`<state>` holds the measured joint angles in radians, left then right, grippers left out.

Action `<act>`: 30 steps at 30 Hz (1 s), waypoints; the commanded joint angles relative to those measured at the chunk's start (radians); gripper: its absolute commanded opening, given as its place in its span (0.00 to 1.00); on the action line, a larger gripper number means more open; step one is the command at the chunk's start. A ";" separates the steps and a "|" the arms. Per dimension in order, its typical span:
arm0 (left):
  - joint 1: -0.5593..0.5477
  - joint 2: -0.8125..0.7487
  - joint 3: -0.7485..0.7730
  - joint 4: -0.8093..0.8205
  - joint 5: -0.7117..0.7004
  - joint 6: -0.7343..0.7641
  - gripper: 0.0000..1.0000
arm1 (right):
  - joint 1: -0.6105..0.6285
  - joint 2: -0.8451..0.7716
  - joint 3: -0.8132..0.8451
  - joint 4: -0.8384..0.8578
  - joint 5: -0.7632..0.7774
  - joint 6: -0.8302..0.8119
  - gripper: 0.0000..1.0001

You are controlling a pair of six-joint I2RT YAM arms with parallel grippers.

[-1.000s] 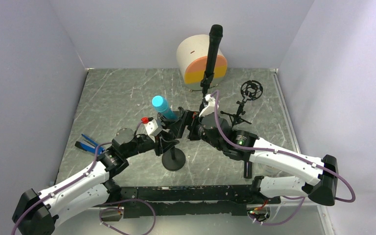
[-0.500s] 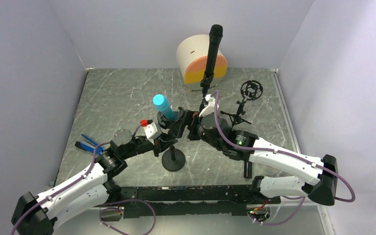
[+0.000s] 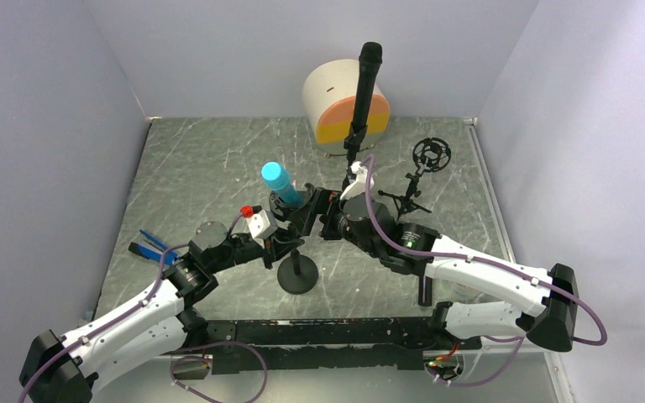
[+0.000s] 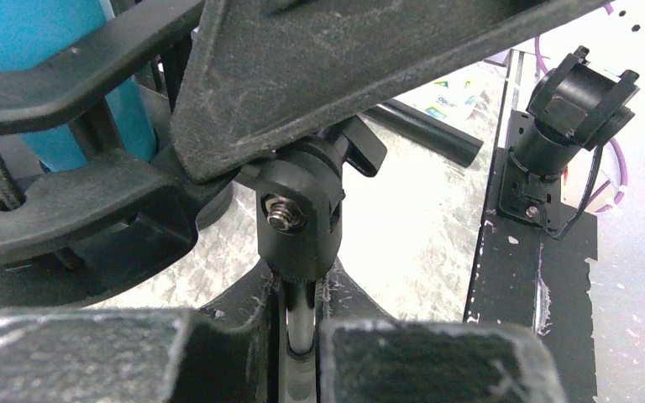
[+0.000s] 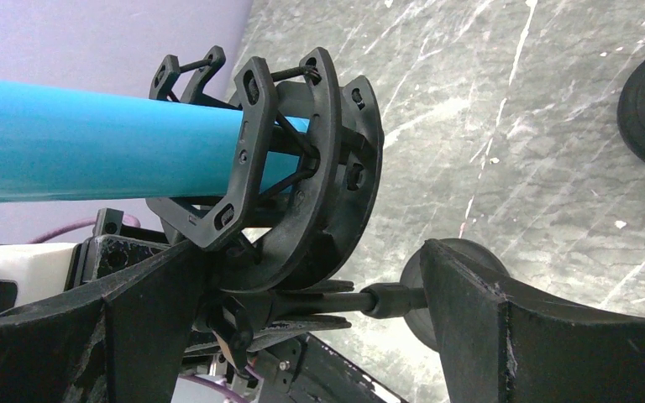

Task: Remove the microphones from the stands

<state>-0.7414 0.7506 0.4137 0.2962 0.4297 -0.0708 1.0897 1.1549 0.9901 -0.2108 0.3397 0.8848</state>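
Blue microphone [image 3: 275,180]: seated in the black shock mount [image 5: 302,159] on top of the stand, tilted so its head leans up toward the back left; the barrel runs through the mount's rings
Stand [image 3: 297,275]: round black base flat on the grey marbled table [image 3: 201,159], between the two arms; a thin metal pole [image 4: 300,323] rises to a swivel joint [image 4: 298,218] under the mount
Left gripper [image 4: 298,344]: clamped tight on the pole just beneath the swivel joint, a finger pressed to each side
Right gripper [image 5: 315,277]: spread wide and holding nothing, one finger on either side of the shock mount; whether they touch it I cannot tell
Back of table: a black microphone [image 3: 367,80] upright on its own stand, in front of a white, orange and yellow drum [image 3: 336,101]
Right side: an empty shock mount [image 3: 431,154] on a small tripod
Left side: a blue-handled tool [image 3: 149,246] lying by the left arm
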 commanded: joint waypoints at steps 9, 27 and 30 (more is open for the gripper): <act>-0.006 0.021 -0.034 -0.028 -0.005 0.000 0.03 | 0.001 0.039 -0.115 -0.141 -0.039 0.005 0.99; -0.009 0.005 -0.031 -0.109 -0.024 0.048 0.03 | 0.002 -0.007 -0.239 -0.020 -0.058 0.069 0.99; -0.009 -0.001 -0.024 -0.132 -0.030 0.058 0.03 | 0.002 -0.025 -0.276 0.029 -0.072 0.084 0.99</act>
<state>-0.7502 0.7513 0.3985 0.2996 0.4248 -0.0418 1.0851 1.1095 0.8097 0.0078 0.3084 1.0191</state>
